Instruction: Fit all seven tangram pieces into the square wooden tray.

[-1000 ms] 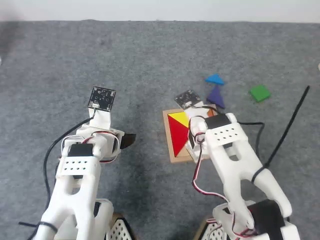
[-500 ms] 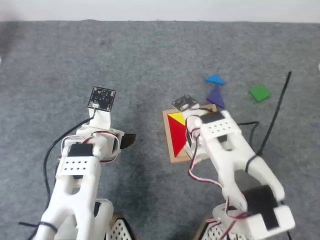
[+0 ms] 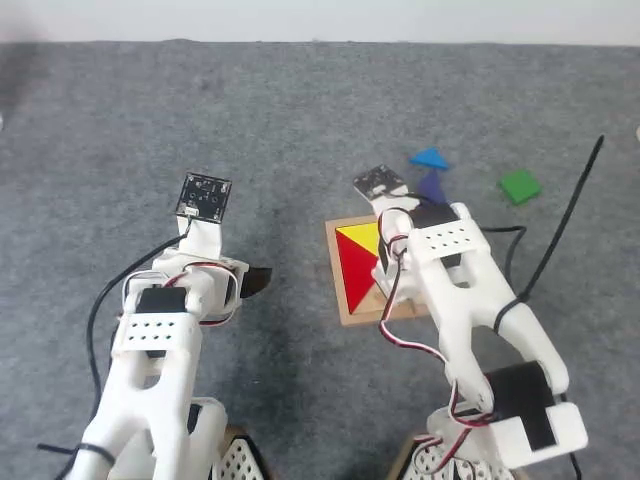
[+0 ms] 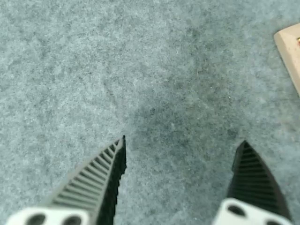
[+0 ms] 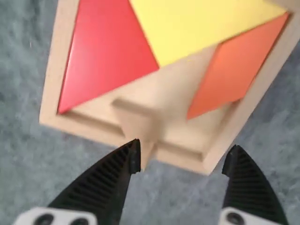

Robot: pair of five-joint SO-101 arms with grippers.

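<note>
While the grey bench (image 3: pixel 250 120) carries everything, the right arm (image 3: pixel 470 300) hangs over the square wooden tray (image 3: pixel 333 270), the right jaws spread wide above its rim. The left arm (image 3: pixel 160 330) sits off to the tray's side, the left jaws likewise released over the bench. A red triangle (image 3: pixel 355 272), a yellow triangle (image 3: pixel 362 238) and an orange piece (image 5: pixel 234 70) lie inside the tray. A green square (image 3: pixel 520 186), a purple triangle (image 3: pixel 432 183) and a blue triangle (image 3: pixel 430 158) lie loose beyond it.
</note>
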